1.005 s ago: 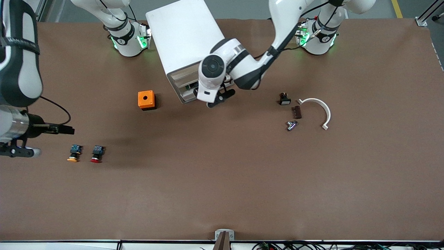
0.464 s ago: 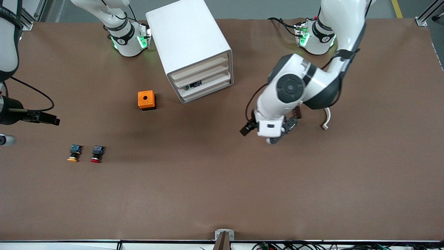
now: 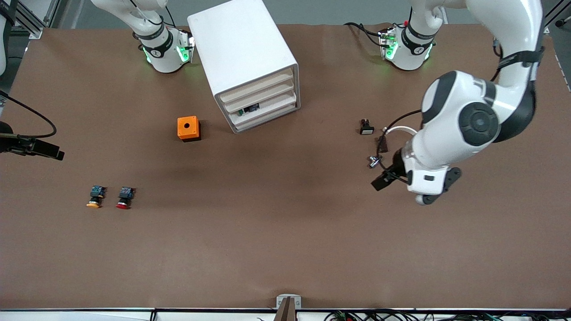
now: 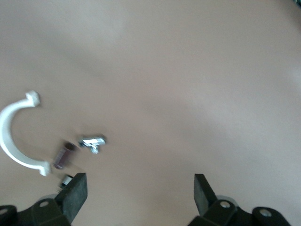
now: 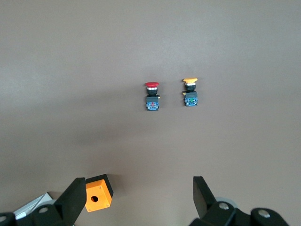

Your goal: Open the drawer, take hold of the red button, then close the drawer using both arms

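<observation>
The white cabinet (image 3: 243, 49) stands between the arm bases, and its middle drawer (image 3: 263, 100) sits about flush with the two others. The red-capped button (image 3: 123, 197) (image 5: 152, 96) lies on the table toward the right arm's end, beside an orange-capped twin (image 3: 94, 197) (image 5: 190, 92). My right gripper (image 5: 138, 195) hangs open and empty high over that end of the table, apart from both buttons. My left gripper (image 4: 139, 190) is open and empty over bare table beside the small parts at the left arm's end. Its hand (image 3: 428, 178) shows in the front view.
An orange box with a hole (image 3: 188, 128) (image 5: 98, 193) sits beside the cabinet. Toward the left arm's end lie a white curved clamp (image 3: 401, 129) (image 4: 9, 136), a brown piece (image 3: 382, 143) (image 4: 61, 157), a metal fitting (image 3: 374, 161) (image 4: 92, 140) and a small black switch (image 3: 366, 127).
The left arm has swung away from the cabinet's front to the left arm's end of the table. The right arm has drawn back toward the table's edge.
</observation>
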### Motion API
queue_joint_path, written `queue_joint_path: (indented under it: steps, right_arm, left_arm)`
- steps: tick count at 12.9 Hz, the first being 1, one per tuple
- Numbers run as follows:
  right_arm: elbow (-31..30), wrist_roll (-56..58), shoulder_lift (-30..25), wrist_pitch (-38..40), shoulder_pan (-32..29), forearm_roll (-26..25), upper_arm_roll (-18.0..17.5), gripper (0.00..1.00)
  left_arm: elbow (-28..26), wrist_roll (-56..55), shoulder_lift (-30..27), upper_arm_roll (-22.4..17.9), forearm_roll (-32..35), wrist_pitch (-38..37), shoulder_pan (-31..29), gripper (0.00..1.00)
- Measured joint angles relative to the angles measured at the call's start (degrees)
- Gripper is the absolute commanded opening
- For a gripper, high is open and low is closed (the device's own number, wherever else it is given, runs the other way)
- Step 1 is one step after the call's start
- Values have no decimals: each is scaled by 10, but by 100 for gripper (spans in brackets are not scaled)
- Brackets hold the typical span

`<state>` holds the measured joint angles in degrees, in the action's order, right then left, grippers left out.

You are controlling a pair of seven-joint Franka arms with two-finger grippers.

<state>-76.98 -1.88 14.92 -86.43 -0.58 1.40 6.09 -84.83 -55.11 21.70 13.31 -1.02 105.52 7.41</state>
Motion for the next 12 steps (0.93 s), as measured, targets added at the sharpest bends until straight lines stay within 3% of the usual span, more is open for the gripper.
queue_joint_path:
  steps: [4,12]
  right_arm:
    - [-5,0,-38,11,0,1,-1,100]
    - [-100,14,-172,29,0,1,-3,100]
  left_arm:
    - [0,109,-49,0,38,-43,-40,100]
    - [-1,320,-137,1,40,-122,-120,100]
